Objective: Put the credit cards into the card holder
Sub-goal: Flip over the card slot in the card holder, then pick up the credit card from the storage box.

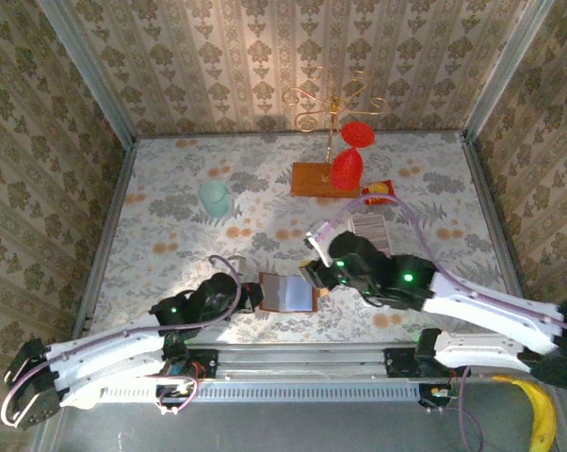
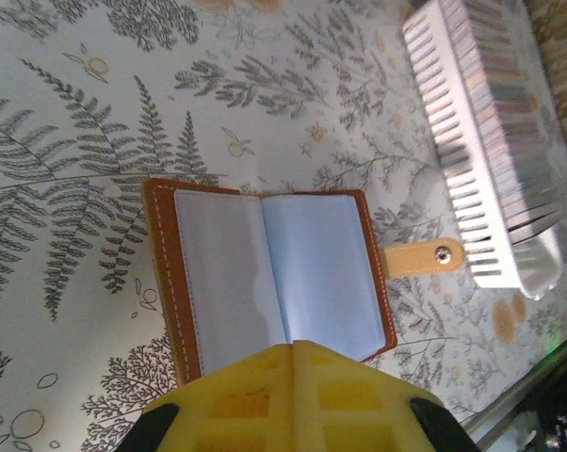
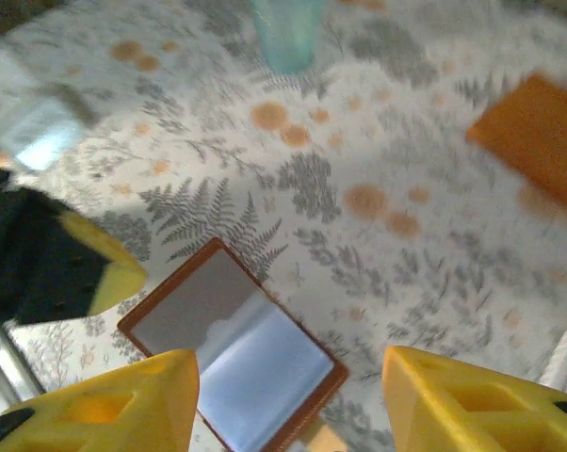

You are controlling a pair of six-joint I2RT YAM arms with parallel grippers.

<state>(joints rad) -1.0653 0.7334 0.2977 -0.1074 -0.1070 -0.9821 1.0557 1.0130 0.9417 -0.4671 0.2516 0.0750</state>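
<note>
While the card holder [image 1: 288,292] lay open and flat on the worktop [image 1: 170,217], the left end effector [image 2: 293,363] was seen closed, its fingers pressed together at the holder's edge. The right end effector [image 3: 288,377] was held above the holder's other side, jaws parted and empty. The credit cards [image 2: 505,104] were stood in a row in a white tray [image 2: 453,141] near the holder's strap [image 2: 420,256].

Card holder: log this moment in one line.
card holder open flat on table | cards in white tray | left gripper shut at holder's edge | right gripper open, empty, above holder
</note>
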